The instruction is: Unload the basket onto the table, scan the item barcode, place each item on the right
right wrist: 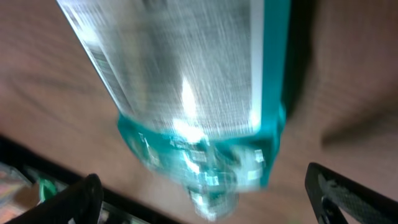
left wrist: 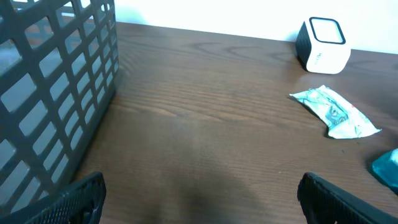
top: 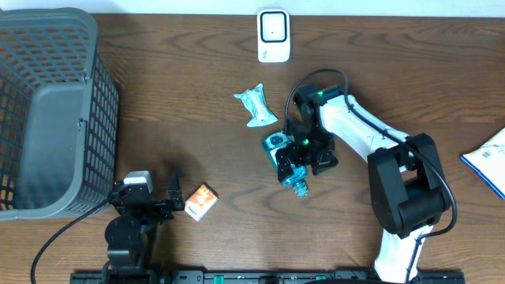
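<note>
A teal, clear-plastic item (top: 286, 158) lies on the table right of centre. My right gripper (top: 297, 164) hovers over it, open. In the right wrist view the item (right wrist: 199, 93) fills the frame, blurred, and its narrow end sits between the spread fingers of the gripper (right wrist: 205, 202) without touching either. The white barcode scanner (top: 274, 35) stands at the table's far edge; it also shows in the left wrist view as the scanner (left wrist: 323, 45). My left gripper (top: 147, 200) rests open and empty at the near left, and in its own view the gripper (left wrist: 202, 202) frames only bare wood.
A grey mesh basket (top: 47, 110) fills the left side. A crumpled teal-and-white packet (top: 256, 105) lies left of the right arm. A small orange box (top: 201, 201) sits just right of my left gripper. A printed sheet (top: 489, 162) lies at the right edge.
</note>
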